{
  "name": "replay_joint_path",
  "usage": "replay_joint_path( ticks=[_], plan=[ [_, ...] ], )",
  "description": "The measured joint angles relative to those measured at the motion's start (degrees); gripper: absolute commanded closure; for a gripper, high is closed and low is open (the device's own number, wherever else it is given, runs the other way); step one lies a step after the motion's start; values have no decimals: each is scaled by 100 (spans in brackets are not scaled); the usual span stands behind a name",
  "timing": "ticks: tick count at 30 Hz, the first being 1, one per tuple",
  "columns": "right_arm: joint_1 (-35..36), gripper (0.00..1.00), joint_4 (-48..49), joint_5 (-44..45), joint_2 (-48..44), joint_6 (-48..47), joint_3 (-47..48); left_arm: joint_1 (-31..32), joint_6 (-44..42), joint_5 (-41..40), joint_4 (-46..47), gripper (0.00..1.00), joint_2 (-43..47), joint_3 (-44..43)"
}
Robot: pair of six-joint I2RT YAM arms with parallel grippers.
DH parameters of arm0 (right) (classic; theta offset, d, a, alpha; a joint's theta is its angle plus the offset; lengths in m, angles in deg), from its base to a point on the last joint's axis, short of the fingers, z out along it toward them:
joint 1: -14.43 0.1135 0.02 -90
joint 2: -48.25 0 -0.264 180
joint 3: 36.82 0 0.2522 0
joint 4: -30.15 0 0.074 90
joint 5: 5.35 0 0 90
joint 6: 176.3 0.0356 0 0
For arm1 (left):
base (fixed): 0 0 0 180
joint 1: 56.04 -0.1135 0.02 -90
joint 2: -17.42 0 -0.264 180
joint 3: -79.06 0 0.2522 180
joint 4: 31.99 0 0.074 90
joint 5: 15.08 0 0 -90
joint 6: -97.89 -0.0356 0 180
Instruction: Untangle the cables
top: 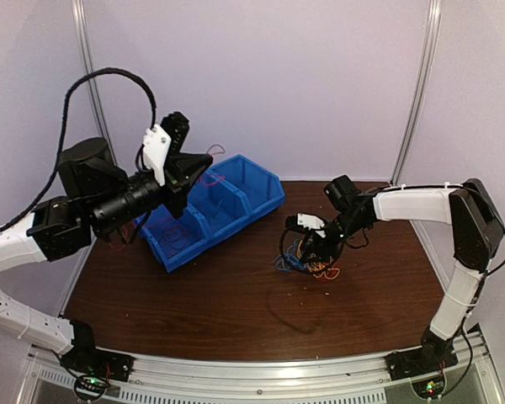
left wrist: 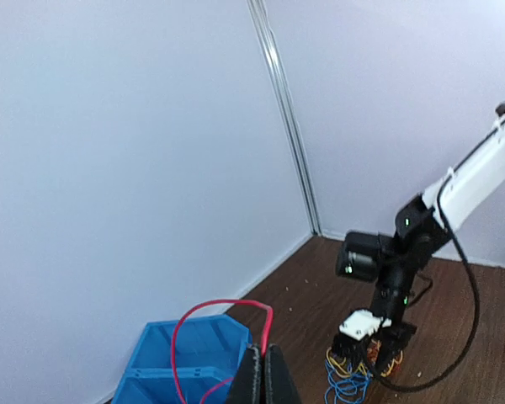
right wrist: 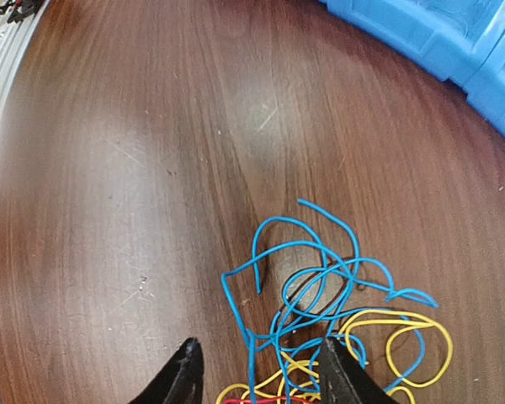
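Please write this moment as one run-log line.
left hand: shut on red cable, over blue bin | right hand: open above cable tangle

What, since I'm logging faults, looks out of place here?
Just the tangle: blue and yellow cables heaped under the open right gripper, and a red cable looping up from the shut left gripper above the blue bin. Nothing looks spilled or broken.

The overhead camera sits high behind the near edge of the dark brown wooden tabletop (top: 194, 295), looking down across it. The left wrist camera hangs high near the far left corner, facing right. The right wrist camera stares down from close by. All three catch the blue plastic divided bin (top: 236, 223) and the tangle of thin blue and yellow cables (top: 307, 265).
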Motion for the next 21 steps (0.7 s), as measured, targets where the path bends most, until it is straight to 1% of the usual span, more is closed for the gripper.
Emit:
replay_joint_path(
  ticks=[3,6,8,11,16,21],
  plan=[
    [0,46,-297,-2,-367,-31,179,0,72,2,-111,100,-326,262],
    [0,44,-468,-7,-778,-33,376,0,103,-31,-118,100,-476,284],
    [0,42,-503,-4,-1029,0,385,-28,116,-79,-127,100,-522,227],
    [0,41,-507,22,-1390,76,323,-208,323,-107,-192,100,-748,-114],
    [-122,40,-426,153,-1963,175,-223,-719,986,-11,-601,100,-1202,-835],
    [-498,40,-256,177,-2387,450,-872,-813,1204,9,-931,100,-1410,-1161]
  ],
)
